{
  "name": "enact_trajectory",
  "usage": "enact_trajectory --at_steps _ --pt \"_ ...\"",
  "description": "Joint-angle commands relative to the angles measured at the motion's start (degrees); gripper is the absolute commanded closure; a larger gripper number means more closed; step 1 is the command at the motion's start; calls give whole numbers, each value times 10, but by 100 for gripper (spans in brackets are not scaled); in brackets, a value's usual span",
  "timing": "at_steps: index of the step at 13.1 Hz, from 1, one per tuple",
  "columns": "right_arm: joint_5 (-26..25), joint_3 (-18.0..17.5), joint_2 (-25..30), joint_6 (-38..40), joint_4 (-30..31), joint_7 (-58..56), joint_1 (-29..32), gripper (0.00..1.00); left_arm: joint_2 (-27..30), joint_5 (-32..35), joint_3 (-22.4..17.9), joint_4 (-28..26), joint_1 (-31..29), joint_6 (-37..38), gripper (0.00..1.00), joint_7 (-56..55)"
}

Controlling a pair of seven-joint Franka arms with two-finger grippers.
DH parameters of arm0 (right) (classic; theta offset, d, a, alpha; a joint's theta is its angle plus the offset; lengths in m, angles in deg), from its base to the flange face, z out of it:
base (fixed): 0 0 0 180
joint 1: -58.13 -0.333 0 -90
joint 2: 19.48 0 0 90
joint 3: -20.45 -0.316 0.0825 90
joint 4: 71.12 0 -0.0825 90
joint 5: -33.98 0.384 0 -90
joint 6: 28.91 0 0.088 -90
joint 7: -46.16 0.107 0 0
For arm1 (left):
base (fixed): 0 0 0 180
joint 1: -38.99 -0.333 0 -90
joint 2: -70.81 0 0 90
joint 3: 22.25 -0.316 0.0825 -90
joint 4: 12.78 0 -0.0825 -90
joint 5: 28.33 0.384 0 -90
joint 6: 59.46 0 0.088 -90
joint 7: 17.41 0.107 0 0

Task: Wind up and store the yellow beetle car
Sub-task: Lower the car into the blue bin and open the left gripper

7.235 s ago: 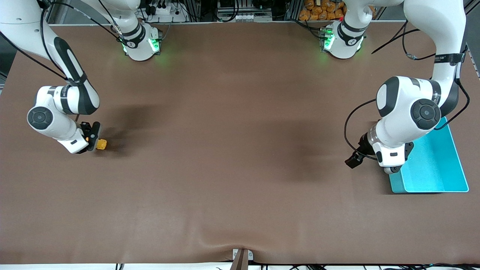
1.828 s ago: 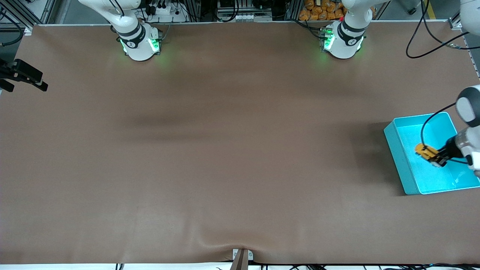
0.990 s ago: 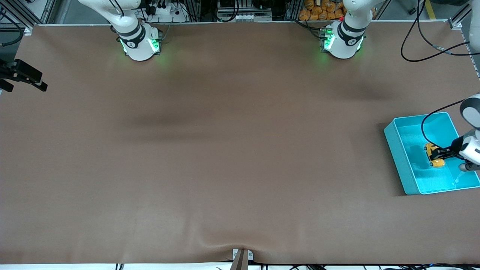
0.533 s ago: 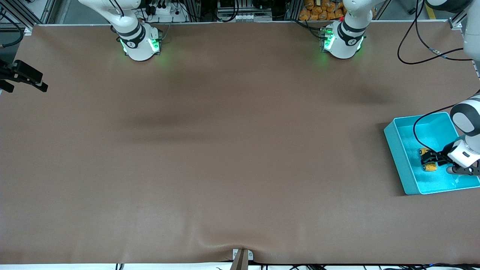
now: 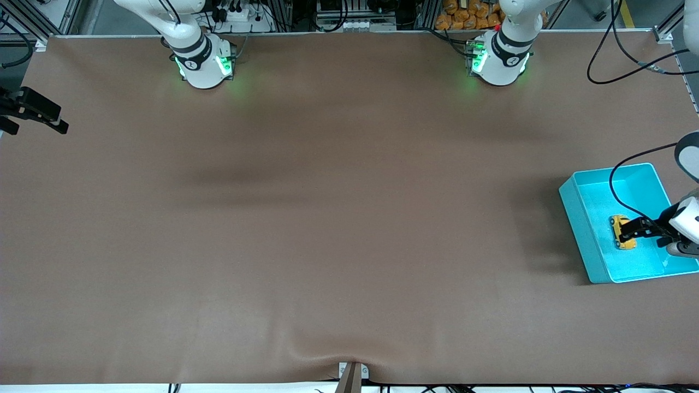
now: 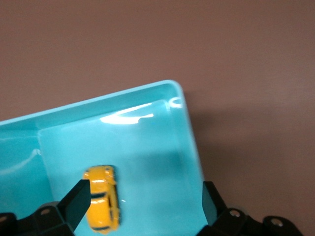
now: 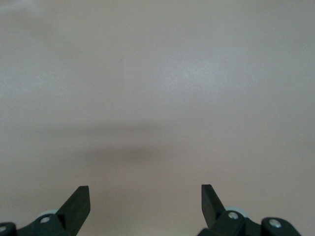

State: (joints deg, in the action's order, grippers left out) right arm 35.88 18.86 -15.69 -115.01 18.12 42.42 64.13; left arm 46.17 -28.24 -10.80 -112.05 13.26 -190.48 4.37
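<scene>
The left hand (image 6: pixel 142 201) hangs over the turquoise bin (image 5: pixel 579 218), its two fingers (image 6: pixel 77 199) spread wide apart and gripping nothing. The yellow beetle car (image 6: pixel 102 204) lies on the bin's floor, right side up on its wheels, below the fingers and not clamped; in the left wrist view one finger's tip overlaps the car's side, so whether they touch cannot be told. In the front view the car (image 5: pixel 619 231) sits near the middle of the bin, with the left hand (image 5: pixel 636 229) above it. No writing or brand can be read on the car or the bin.

The bin stands on the brown worktop (image 5: pixel 327 218) at the edge by the left arm's end.

The right hand (image 7: pixel 145 201) waits over the worktop's edge at the right arm's end, fingers wide apart and empty; its wrist view shows only bare worktop.
</scene>
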Motion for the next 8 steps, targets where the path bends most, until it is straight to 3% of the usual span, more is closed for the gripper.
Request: enact_trajectory --at_steps 1,8 --pt "-6 1 0 2 -25 13 -6 0 69 -1 27 -55 9 25 0 -64" --pt "-6 1 0 4 -26 13 -18 0 150 26 198 -114 10 42 0 -302"
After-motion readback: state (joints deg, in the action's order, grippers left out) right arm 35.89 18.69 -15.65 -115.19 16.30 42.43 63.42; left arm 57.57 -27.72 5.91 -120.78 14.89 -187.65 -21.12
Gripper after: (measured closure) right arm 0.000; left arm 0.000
